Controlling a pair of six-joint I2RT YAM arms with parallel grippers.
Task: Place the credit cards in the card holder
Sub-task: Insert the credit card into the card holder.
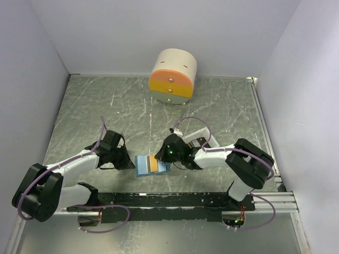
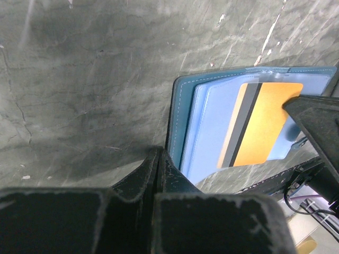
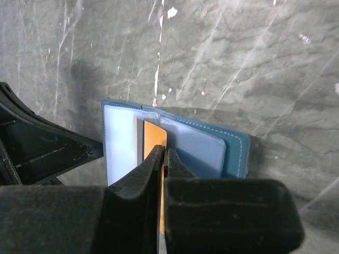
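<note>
The light-blue card holder [image 1: 142, 165] [image 2: 209, 121] [image 3: 121, 140] lies open on the table between my two grippers. An orange credit card with a dark stripe [image 1: 152, 163] [image 2: 270, 121] [image 3: 154, 136] lies on its inner face, partly under a clear pocket. My right gripper [image 1: 160, 160] [image 3: 164, 151] is shut on that card's right edge; an orange sliver shows between its fingers. Shut too, my left gripper [image 1: 129, 163] [image 2: 159, 153] has its tips down at the holder's left edge. I cannot tell whether it pinches that edge. Other credit cards show in the white tray.
A round cream drawer box [image 1: 172, 76] with orange and yellow fronts stands at the back centre. A white tray [image 1: 197, 132] lies partly under my right arm. A black rail [image 1: 175, 200] runs along the near edge. Walls close in left, right and back.
</note>
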